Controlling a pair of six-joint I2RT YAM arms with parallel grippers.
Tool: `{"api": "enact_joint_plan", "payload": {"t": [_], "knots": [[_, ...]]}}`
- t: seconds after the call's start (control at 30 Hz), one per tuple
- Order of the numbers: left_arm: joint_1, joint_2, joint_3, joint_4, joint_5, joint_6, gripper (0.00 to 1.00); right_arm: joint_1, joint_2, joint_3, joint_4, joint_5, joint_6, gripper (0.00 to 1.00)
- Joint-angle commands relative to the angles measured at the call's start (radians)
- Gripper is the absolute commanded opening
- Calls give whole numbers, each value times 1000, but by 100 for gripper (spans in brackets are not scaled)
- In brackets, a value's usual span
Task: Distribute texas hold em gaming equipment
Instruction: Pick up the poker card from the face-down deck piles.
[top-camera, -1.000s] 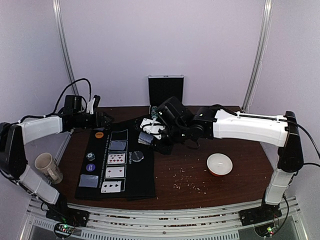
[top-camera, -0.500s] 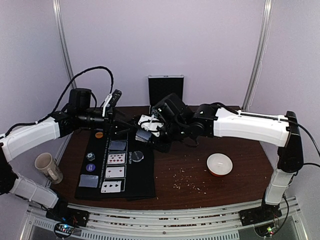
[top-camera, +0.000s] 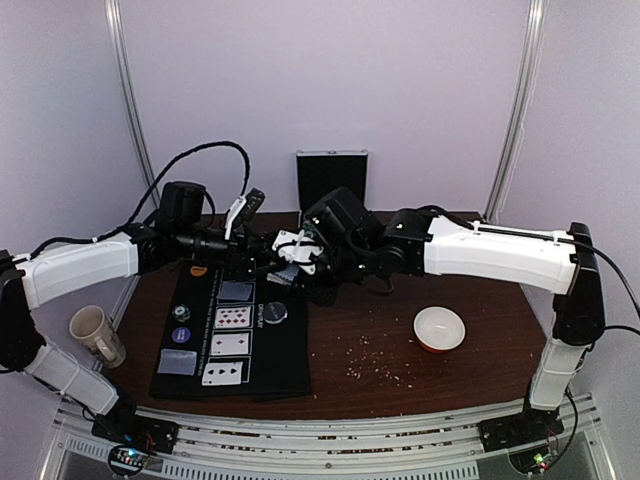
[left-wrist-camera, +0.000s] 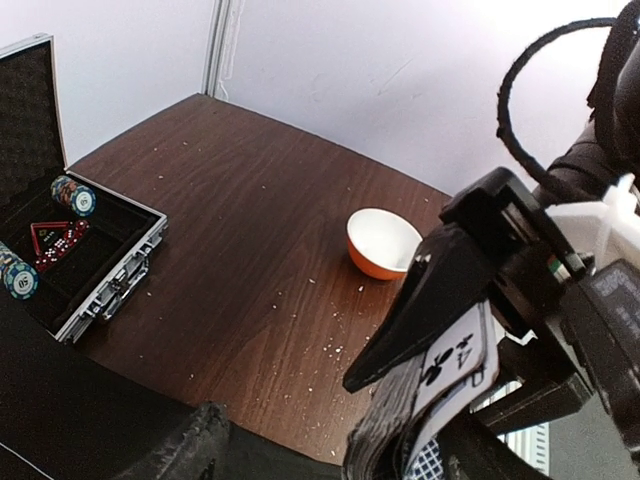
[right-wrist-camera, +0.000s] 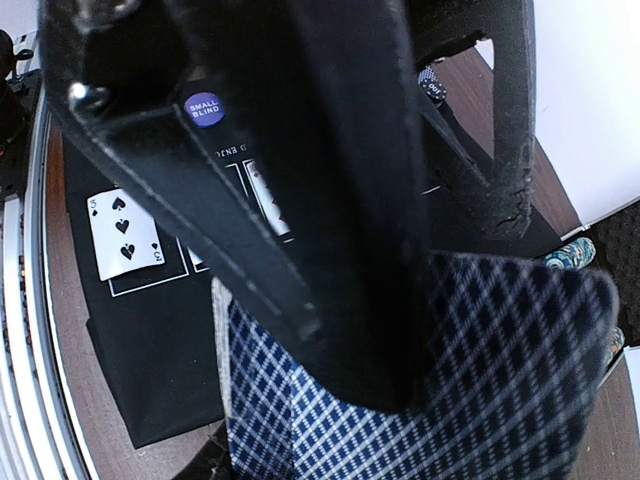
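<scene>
My right gripper (top-camera: 293, 267) is shut on a deck of playing cards (top-camera: 288, 274) and holds it above the mat's far right corner. In the right wrist view the deck (right-wrist-camera: 430, 400) shows its blue chequered back under my finger (right-wrist-camera: 300, 150). My left gripper (top-camera: 268, 262) has reached the deck from the left. In the left wrist view its jaws stand wide apart with the deck (left-wrist-camera: 405, 425) between them, a club card (left-wrist-camera: 455, 365) facing it. Face-up cards (top-camera: 231, 317) and face-down cards (top-camera: 237, 291) lie on the black mat (top-camera: 280, 360), with an orange chip (top-camera: 198, 269), a purple button (top-camera: 181, 335) and a dark chip (top-camera: 181, 314).
A beige mug (top-camera: 97, 335) lies left of the mat. A white bowl (top-camera: 439, 328) with a red outside stands on the right. An open chip case (top-camera: 332, 180) stands at the back; in the left wrist view the case (left-wrist-camera: 110, 270) holds chips. Crumbs dot the table.
My left arm has swung right from the mat's far left corner to the deck. My right gripper has held the deck nearly still.
</scene>
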Motion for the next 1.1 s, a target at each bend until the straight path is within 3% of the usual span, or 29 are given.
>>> {"api": "enact_joint_plan", "payload": {"t": [0.0, 0.2, 0.5, 0.7, 0.9, 1.07], "knots": [[1, 11, 38, 51, -36, -12, 69, 6, 8, 28, 9, -14, 4, 47], [1, -28, 54, -29, -129, 51, 43, 5, -3, 15, 9, -4, 1, 47], [1, -57, 59, -64, -159, 70, 38, 6, -10, 4, 8, 6, 0, 47], [1, -71, 60, -72, -108, 79, 0, 5, -16, -1, 7, 17, -3, 46], [32, -109, 28, -70, -83, 73, 0, 1, -28, -28, 16, 39, -4, 46], [142, -118, 1, -53, -11, 17, 0, -16, -38, -59, 21, 46, -2, 46]]}}
